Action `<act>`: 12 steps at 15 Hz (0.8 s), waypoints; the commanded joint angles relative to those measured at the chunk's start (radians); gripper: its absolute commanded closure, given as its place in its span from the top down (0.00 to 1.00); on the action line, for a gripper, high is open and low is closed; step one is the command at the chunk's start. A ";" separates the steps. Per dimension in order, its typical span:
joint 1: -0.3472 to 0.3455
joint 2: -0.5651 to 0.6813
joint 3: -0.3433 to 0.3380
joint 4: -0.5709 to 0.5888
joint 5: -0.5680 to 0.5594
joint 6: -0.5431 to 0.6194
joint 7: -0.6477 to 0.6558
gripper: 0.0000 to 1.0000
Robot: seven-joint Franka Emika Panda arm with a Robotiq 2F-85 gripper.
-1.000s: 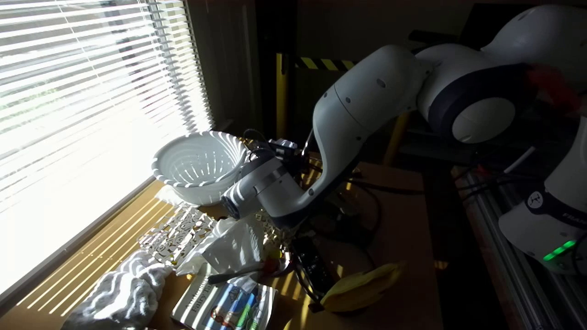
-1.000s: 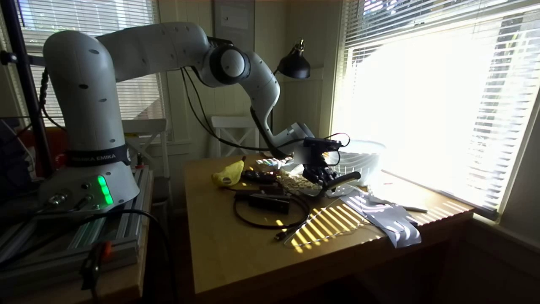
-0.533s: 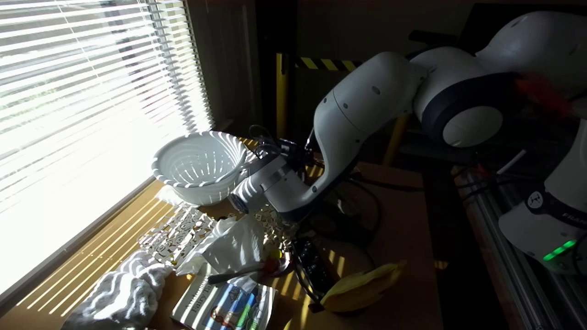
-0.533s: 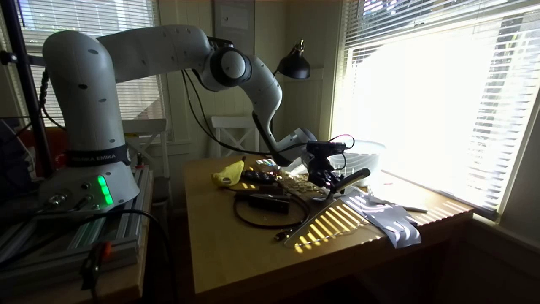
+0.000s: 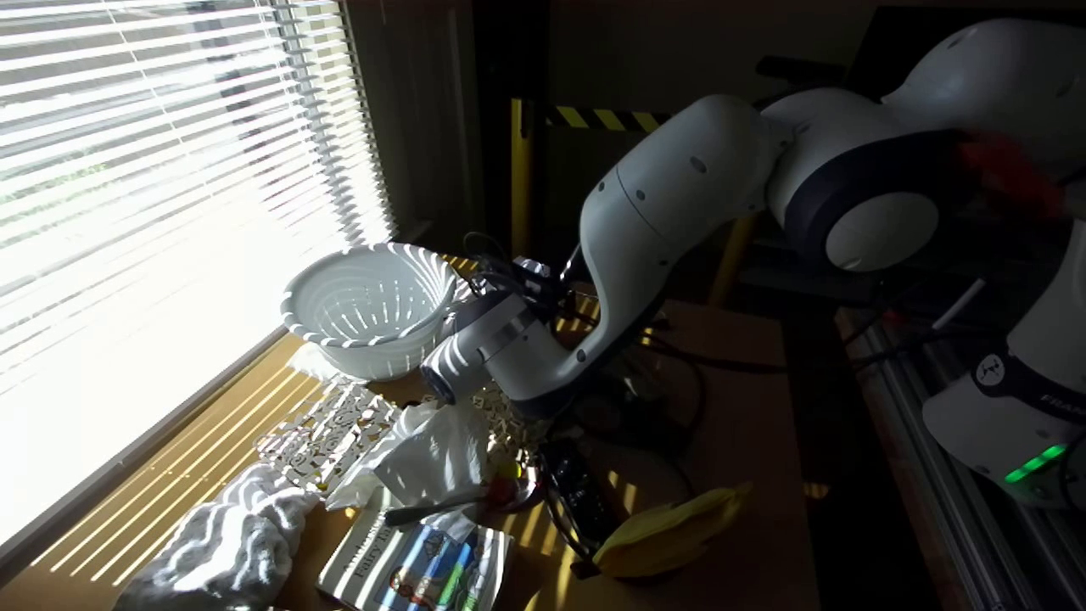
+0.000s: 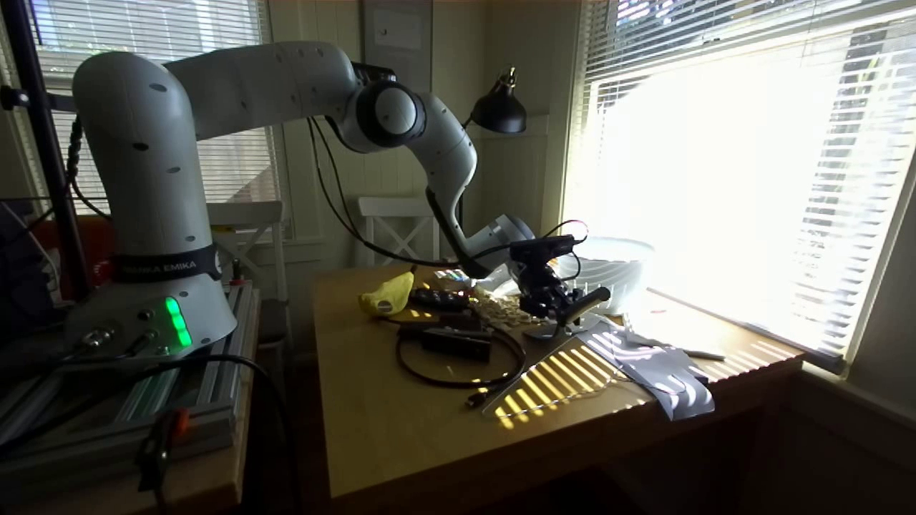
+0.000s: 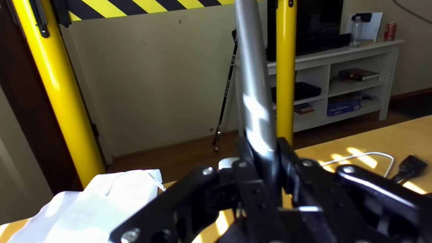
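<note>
My hand [image 7: 265, 149] pinches a smooth grey metallic-looking rod [image 7: 255, 84] where it turns dark, fingers [image 7: 287, 153] either side, probably to steady it over the light-brown wooden bench [image 6: 401, 429].

Has a handle [image 7: 254, 77] in the gripper [image 7: 264, 151]. From there, in an exterior view, has a bowl [image 6: 621, 279] at two o'clock, a sheet [image 6: 658, 372] at four, a chair [image 6: 398, 207] at ten behind the table [image 6: 401, 422].

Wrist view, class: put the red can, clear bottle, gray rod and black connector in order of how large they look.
1. Gray rod, by far; it is nearest
2. Black connector and clear bottle, too alike to rank
3. Red can, smallest
</note>
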 commanded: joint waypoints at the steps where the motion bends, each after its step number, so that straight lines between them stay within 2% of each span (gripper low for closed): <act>1: -0.003 -0.005 0.018 -0.002 -0.017 0.002 0.034 0.06; 8: 0.018 -0.026 0.036 -0.052 -0.050 0.020 -0.043 0.06; 12: 0.031 -0.020 0.048 -0.038 -0.052 0.022 -0.073 0.06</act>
